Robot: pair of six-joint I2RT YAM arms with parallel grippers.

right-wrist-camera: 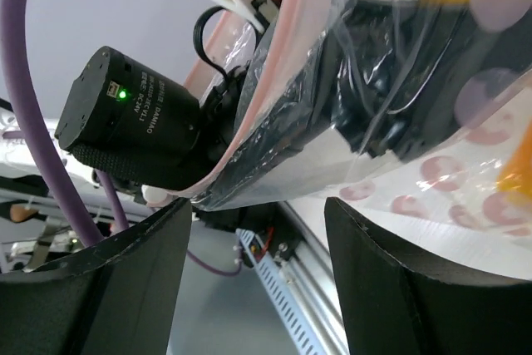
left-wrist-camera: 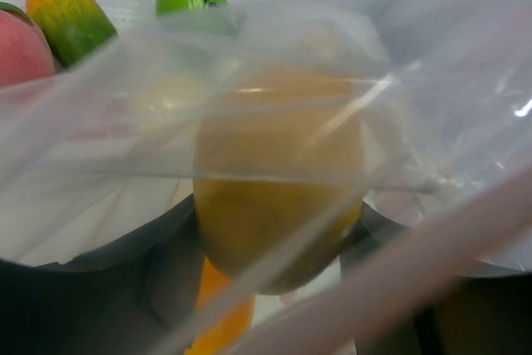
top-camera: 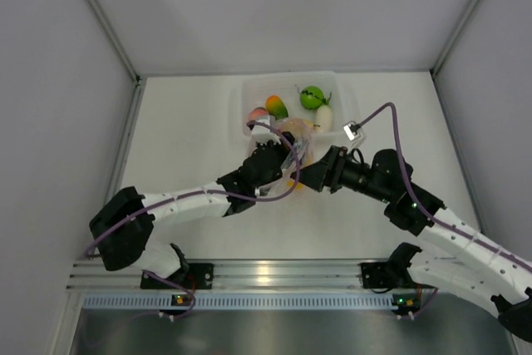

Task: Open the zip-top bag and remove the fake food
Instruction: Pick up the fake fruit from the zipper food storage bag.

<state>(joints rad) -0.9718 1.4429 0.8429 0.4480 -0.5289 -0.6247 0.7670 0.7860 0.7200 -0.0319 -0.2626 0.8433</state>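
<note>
The clear zip-top bag [top-camera: 293,140] hangs just in front of the tub, its pink zip strip [right-wrist-camera: 274,81] running along the open edge. My left gripper [top-camera: 273,157] reaches inside the bag. In the left wrist view its dark fingers [left-wrist-camera: 166,272] close on a yellow-orange fake fruit [left-wrist-camera: 278,197] under folds of bag plastic [left-wrist-camera: 416,81]. A second orange piece [left-wrist-camera: 220,322] shows below it. My right gripper [top-camera: 311,174] is open at the bag's right side. In the right wrist view its jaws [right-wrist-camera: 258,205] stand wide apart just under the bag's edge [right-wrist-camera: 399,122], holding nothing.
A rigid clear tub [top-camera: 241,93] at the back centre holds a green fruit [top-camera: 312,96], an orange-green mango [top-camera: 277,106], a pink piece [top-camera: 258,114] and a white piece [top-camera: 323,116]. White walls enclose the table on three sides. A metal rail [top-camera: 266,276] runs along the near edge.
</note>
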